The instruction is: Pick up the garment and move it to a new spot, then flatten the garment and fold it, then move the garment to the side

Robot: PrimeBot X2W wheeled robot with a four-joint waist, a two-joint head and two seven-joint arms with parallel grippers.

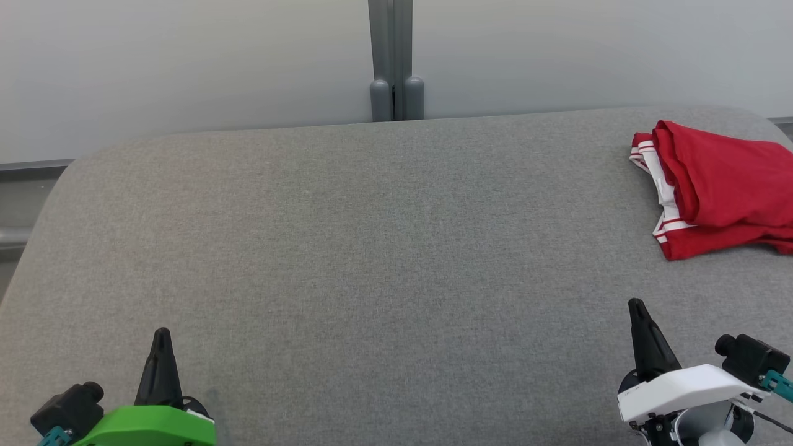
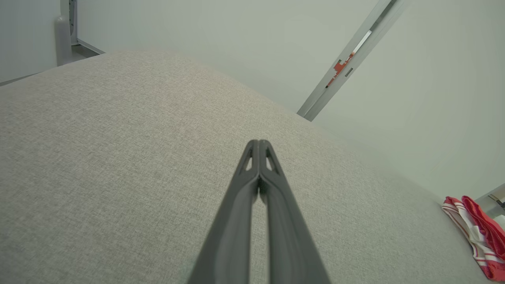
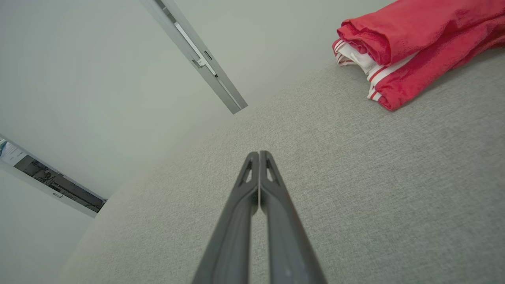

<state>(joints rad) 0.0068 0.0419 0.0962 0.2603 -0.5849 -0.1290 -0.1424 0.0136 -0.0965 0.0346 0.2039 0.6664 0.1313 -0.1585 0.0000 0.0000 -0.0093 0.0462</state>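
Observation:
The garment (image 1: 718, 189) is red with white striped trim and lies folded in a bundle at the far right of the grey fabric table (image 1: 372, 248). The right wrist view has the garment (image 3: 418, 47) at its upper right, and the left wrist view catches the garment (image 2: 479, 232) at its right edge. My left gripper (image 1: 162, 334) hovers at the lower left, shut, fingertips together and holding nothing; it is the same in its own view (image 2: 259, 142). My right gripper (image 1: 635, 305) sits at the lower right, shut and empty (image 3: 259, 153), well short of the garment.
A pale wall runs behind the table, with a grey vertical post (image 1: 391, 62) at its middle. The table's far corners are rounded. Wide bare fabric lies between the two grippers and to the left of the garment.

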